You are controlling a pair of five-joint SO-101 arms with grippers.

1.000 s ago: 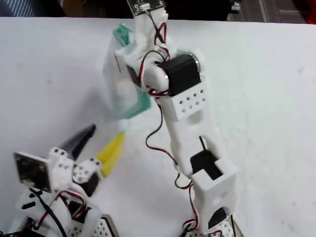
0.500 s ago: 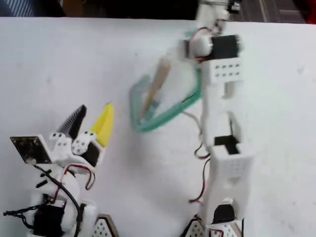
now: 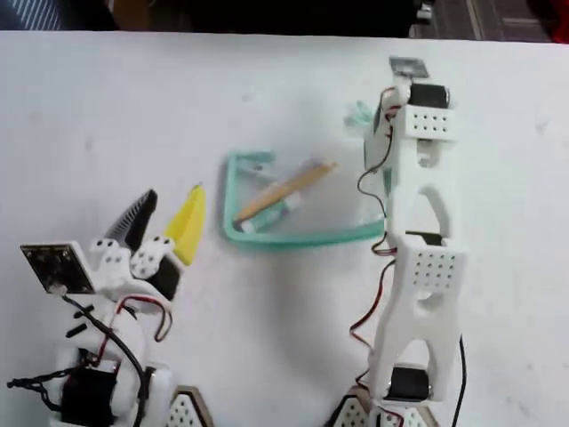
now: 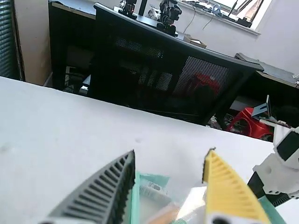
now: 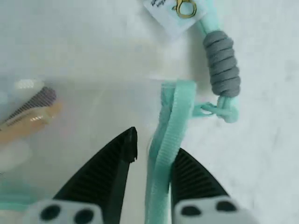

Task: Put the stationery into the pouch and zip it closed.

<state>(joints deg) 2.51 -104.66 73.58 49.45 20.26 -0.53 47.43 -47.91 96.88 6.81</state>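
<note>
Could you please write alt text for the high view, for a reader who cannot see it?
A clear pouch with a mint-green edge lies flat on a white table, a pencil inside it. The right arm stretches over one end of the pouch; the left pincer, one grey finger and one yellow, stands open, apart from its other end.
</note>
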